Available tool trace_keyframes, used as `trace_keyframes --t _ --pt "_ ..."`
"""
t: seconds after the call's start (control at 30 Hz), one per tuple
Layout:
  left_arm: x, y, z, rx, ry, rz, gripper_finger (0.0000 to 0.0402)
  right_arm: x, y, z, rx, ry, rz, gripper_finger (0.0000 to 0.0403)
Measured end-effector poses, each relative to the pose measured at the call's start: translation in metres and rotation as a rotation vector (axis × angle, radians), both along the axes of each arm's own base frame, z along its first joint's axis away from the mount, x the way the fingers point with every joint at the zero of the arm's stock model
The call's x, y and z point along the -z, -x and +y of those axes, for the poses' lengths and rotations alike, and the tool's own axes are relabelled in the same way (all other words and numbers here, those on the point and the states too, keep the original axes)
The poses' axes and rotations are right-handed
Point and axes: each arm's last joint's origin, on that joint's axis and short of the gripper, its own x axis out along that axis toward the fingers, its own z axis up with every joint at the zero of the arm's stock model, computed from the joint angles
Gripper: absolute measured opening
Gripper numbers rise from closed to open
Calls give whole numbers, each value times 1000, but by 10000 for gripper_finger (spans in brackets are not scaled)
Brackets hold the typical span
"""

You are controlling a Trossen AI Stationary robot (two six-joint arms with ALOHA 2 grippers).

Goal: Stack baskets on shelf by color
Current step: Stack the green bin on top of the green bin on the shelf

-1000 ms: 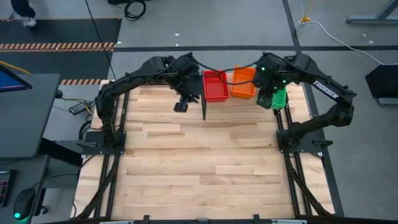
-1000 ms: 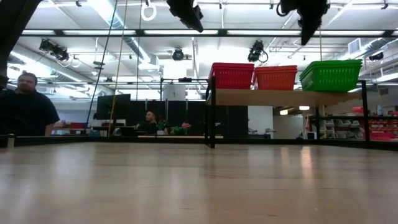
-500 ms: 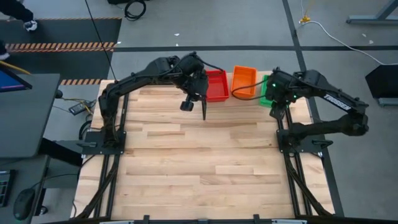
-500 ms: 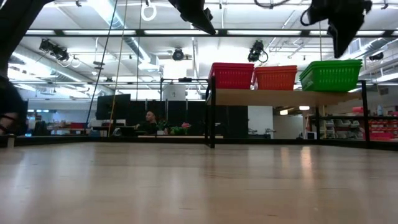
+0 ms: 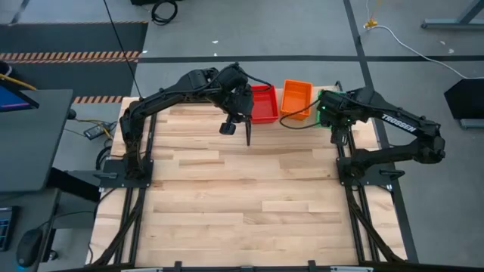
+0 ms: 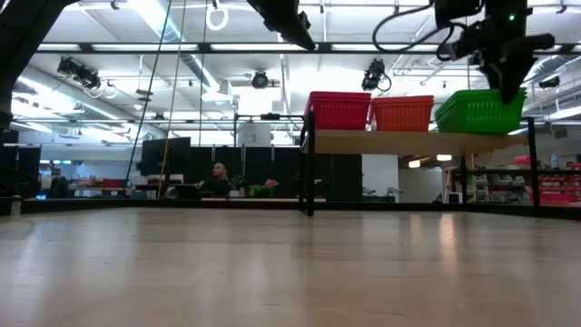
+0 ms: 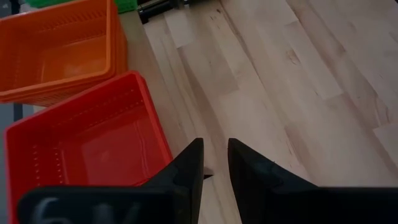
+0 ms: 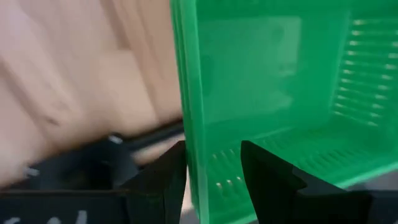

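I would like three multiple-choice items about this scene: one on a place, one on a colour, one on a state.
1. Where do the basket stacks stand?
A. on the shelf
B. on the floor
C. on a chair

2. Which stack stands in the middle of the row?
A. blue
B. white
C. orange

3. How is the right pincer?
A. far out over the bare tabletop
B. astride the wall of the green basket
C. holding a cup

Answers:
1 A, the low view shows all three on the raised plank.
2 C, orange sits between the red stack and the green.
3 B, the right wrist view shows one finger on each side of the wall.
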Motion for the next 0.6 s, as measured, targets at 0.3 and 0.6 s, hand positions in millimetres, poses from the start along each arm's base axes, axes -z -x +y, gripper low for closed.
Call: trace_keyframes --t 0.3,0.6 --pt "2 2 -1 0 10 27 80 11 -11 -11 -83 98 153 158" --pt "2 3 -1 0 13 37 80 10 -12 -14 -104 168 192 158"
